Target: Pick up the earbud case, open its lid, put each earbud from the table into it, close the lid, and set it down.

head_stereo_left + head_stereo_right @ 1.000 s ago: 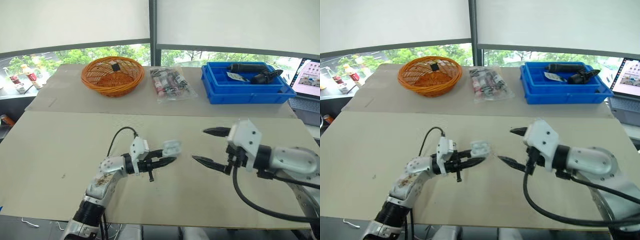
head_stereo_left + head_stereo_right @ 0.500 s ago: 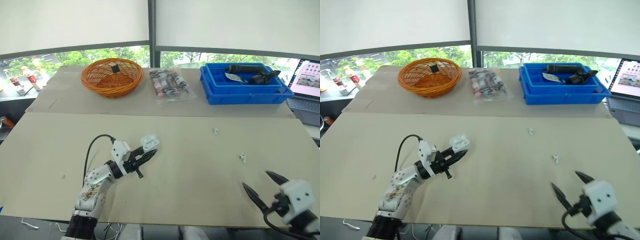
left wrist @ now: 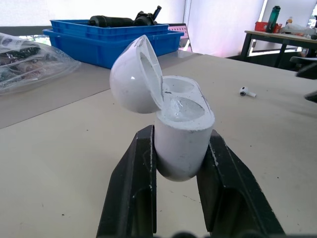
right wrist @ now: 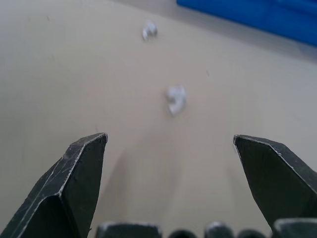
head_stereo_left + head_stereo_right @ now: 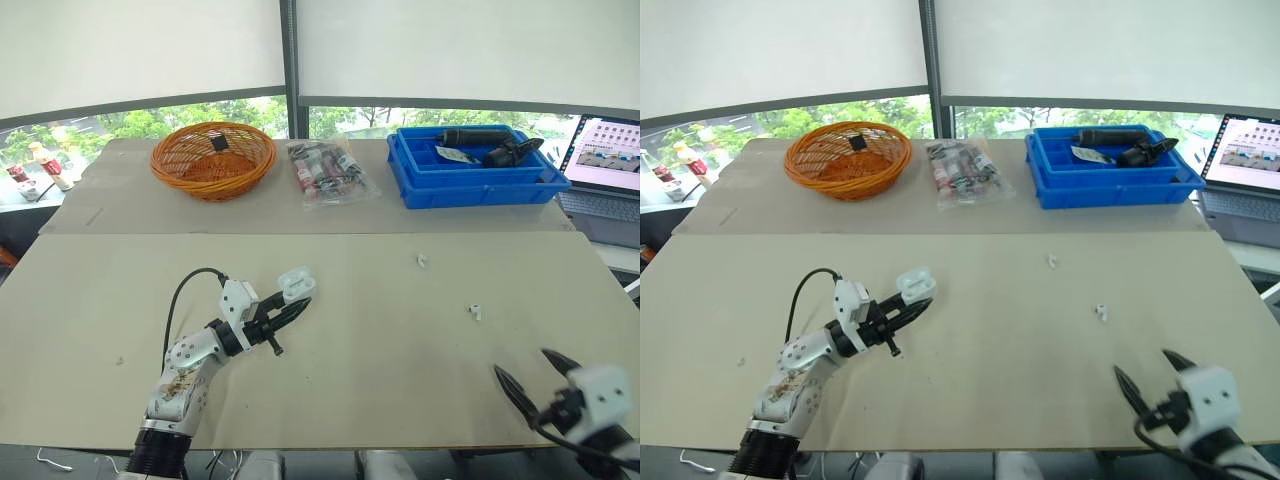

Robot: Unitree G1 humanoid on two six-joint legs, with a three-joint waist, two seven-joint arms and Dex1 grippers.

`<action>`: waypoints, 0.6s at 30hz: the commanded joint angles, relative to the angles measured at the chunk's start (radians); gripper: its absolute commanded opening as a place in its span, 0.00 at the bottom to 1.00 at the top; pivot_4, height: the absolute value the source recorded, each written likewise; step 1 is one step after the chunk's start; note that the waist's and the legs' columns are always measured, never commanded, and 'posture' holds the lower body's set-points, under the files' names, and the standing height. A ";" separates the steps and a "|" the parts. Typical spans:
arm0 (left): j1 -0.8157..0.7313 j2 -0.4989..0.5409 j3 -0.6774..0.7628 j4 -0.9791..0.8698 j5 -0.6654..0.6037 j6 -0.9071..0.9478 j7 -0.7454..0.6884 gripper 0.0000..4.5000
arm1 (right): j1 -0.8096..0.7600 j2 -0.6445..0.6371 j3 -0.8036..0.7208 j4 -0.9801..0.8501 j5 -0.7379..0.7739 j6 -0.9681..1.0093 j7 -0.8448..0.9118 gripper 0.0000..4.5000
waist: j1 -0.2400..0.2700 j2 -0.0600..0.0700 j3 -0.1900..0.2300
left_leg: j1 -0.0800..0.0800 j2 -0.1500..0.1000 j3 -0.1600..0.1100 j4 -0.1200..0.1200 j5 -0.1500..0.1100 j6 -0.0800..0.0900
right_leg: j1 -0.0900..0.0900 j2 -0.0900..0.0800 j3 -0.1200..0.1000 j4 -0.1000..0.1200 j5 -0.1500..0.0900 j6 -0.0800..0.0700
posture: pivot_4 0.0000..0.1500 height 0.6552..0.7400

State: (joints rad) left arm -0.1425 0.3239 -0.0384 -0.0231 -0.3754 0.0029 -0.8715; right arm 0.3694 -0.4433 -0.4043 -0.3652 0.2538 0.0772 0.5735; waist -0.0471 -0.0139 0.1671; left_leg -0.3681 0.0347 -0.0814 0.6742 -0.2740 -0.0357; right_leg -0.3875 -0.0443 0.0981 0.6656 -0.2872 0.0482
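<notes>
Left wrist view: left jaws clamp the lid-open earbud case (image 3: 181,144); right jaws spread wide over the table (image 5: 400,345)

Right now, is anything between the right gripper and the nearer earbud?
Nothing visible: only bare table lies between the open right gripper and the nearer earbud. The second earbud lies farther off.

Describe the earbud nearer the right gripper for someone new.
From the blue bin at the table's far right, come toward the robot to two white earbuds. Yours is the nearer one, further right, closest to the open right gripper.
</notes>
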 commanded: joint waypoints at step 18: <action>0.007 0.017 -0.019 -0.067 0.007 0.031 0.019 0.13 | -0.959 0.131 0.267 0.637 -0.182 0.366 -0.413 1.00 | 0.007 0.000 0.000 | -0.005 -0.001 -0.001 0.000 0.000 0.000 | -0.005 -0.002 -0.001 -0.001 0.001 0.001 | 1.00 0.66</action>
State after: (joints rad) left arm -0.1335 0.3389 -0.0574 -0.0512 -0.3581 0.0327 -0.8529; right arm -0.5624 -0.3160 -0.1255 0.2067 0.0877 0.4883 0.1927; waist -0.0398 -0.0136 0.1673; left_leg -0.3728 0.0338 -0.0821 0.6743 -0.2740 -0.0357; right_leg -0.3924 -0.0459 0.0971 0.6645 -0.2864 0.0491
